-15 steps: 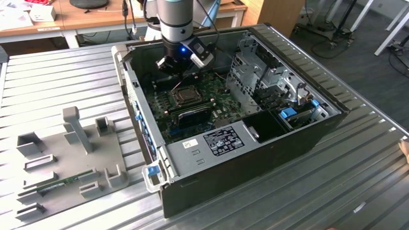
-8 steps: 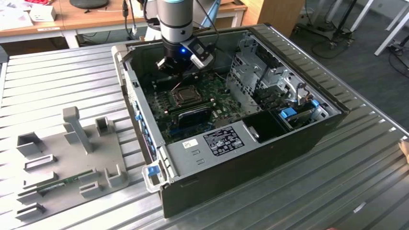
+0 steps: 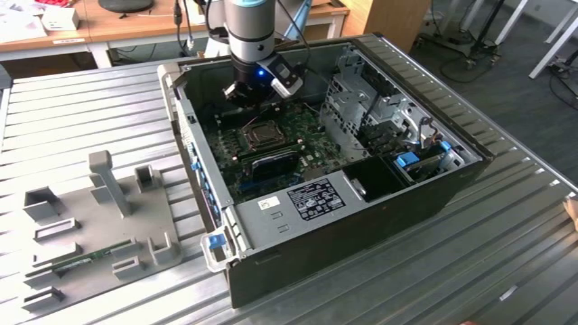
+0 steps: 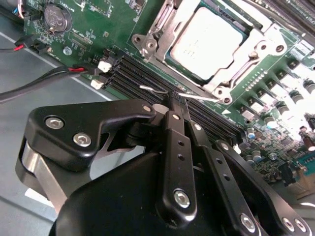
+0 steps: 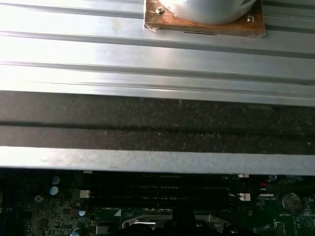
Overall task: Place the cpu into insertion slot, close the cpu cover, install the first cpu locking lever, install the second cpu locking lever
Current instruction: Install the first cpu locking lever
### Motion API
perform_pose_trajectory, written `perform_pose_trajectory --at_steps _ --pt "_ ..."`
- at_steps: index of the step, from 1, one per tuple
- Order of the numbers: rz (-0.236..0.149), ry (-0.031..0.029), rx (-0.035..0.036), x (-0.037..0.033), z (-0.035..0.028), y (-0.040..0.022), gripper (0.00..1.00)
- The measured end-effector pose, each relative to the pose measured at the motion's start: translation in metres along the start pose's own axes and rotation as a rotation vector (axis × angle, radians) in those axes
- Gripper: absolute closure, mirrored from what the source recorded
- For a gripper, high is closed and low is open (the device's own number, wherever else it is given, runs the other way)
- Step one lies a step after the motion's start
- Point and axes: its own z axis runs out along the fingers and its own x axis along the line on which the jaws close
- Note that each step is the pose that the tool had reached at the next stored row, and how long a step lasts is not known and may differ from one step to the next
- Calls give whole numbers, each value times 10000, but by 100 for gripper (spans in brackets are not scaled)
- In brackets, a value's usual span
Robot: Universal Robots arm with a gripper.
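Black jointed metal pincer: the two fingers are drawn together and meet at the tips, with no gap that I can see. Nothing bulky sits between them. From where I stand I cannot tell if they nip a strand of wire.

Right at the tips: two thin silver wire lever ends, one to either side of the pincer's nose. They lie over the long black memory slots. The tips look to be touching them or just beside them.

Just past those slots, ahead of the pincer: the small flat square cpu with its pale silver metal top. It lies level in the dark square insertion slot with the silver rim. The thin silver metal-frame cpu cover lies down around it, and the chip's top shows through the cut-out.

Progress, as I judge it: the chip is placed and the cover looks closed. The work now stands at the locking levers, and I cannot confirm that either one is latched.

Farther out: the green circuit board carries a round silver coin battery off to one side of the pincer. All of this sits inside the open black computer case. The case stands on a ribbed silver metal table. Well apart from the pincer, outside the case, is a grey plastic fixture tray with upright holders.
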Motion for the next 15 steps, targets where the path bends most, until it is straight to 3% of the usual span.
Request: perform_pose_trajectory --at_steps 15 --pt "-3 -6 13 8 154 -31 90"
